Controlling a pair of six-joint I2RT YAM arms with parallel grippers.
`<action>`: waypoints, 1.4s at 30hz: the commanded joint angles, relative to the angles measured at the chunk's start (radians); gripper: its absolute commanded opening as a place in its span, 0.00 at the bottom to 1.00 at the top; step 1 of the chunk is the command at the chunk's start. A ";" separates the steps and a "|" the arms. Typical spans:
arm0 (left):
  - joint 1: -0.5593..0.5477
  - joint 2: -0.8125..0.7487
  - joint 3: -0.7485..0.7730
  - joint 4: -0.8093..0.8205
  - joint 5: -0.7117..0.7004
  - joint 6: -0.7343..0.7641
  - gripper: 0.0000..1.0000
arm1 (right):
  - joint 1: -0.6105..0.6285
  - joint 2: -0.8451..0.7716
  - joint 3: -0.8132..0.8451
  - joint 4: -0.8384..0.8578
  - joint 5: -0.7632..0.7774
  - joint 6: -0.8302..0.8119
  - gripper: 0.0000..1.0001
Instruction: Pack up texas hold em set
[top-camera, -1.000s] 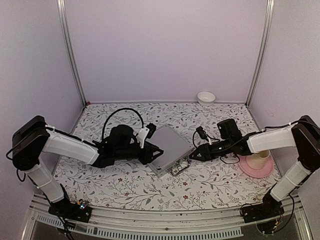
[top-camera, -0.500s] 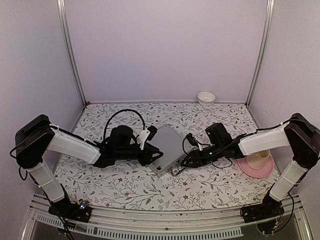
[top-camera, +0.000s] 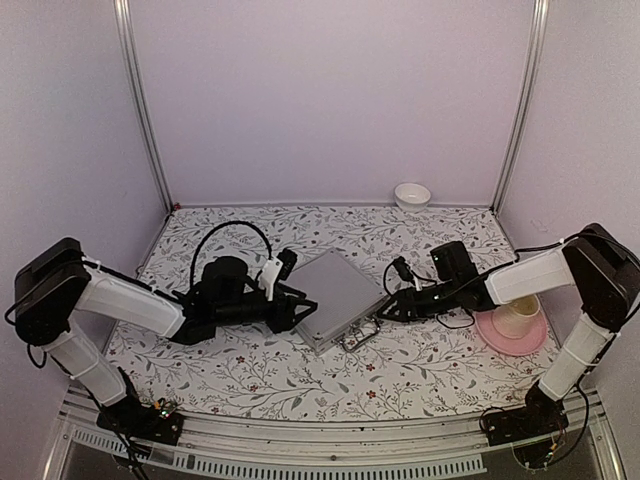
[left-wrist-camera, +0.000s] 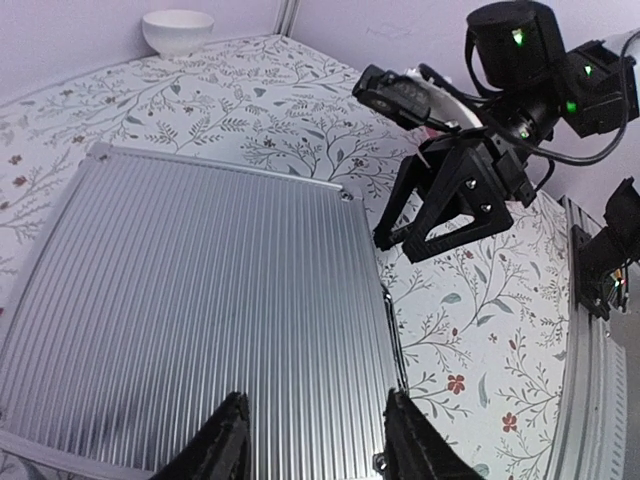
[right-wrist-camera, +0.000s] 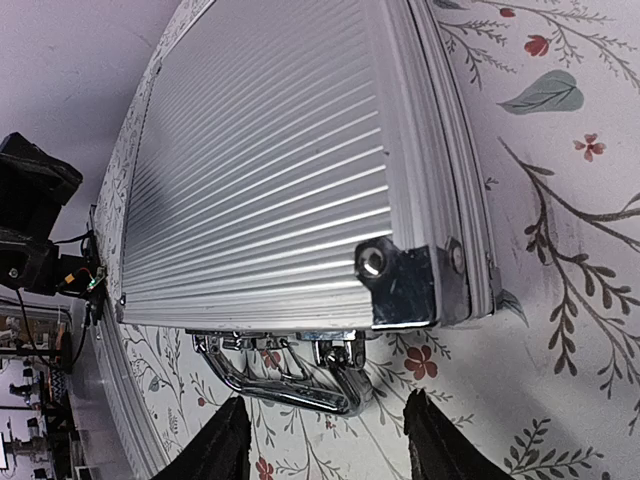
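The silver ribbed briefcase (top-camera: 340, 296) lies closed mid-table, its chrome handle (top-camera: 360, 338) facing the near edge. My left gripper (top-camera: 305, 308) is open at the case's left side; in the left wrist view it (left-wrist-camera: 315, 395) hovers over the lid (left-wrist-camera: 200, 300). My right gripper (top-camera: 383, 312) is open at the case's right corner. In the right wrist view it (right-wrist-camera: 325, 400) frames the handle (right-wrist-camera: 290, 375) below the case (right-wrist-camera: 270, 180), without touching it. Cards, chips and the button are out of view.
A small white bowl (top-camera: 412, 194) sits at the back wall. A cream cup (top-camera: 520, 318) stands on a pink plate (top-camera: 500, 340) at the right, under my right arm. Metal posts and walls close in the floral table (top-camera: 250, 370).
My left arm has drawn back to the left, its fingers still at the case. My right gripper pushed in toward the handle, then backed off to the right. The case stays closed.
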 joint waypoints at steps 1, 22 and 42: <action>-0.036 -0.050 0.001 0.008 -0.062 0.036 0.50 | 0.002 0.072 0.028 0.053 -0.079 -0.044 0.53; -0.043 -0.074 0.006 -0.033 -0.123 0.033 0.59 | 0.029 0.046 0.031 0.190 -0.289 0.008 0.55; -0.041 -0.098 -0.005 -0.025 -0.136 0.014 0.61 | 0.043 -0.066 -0.061 0.240 -0.227 0.080 0.58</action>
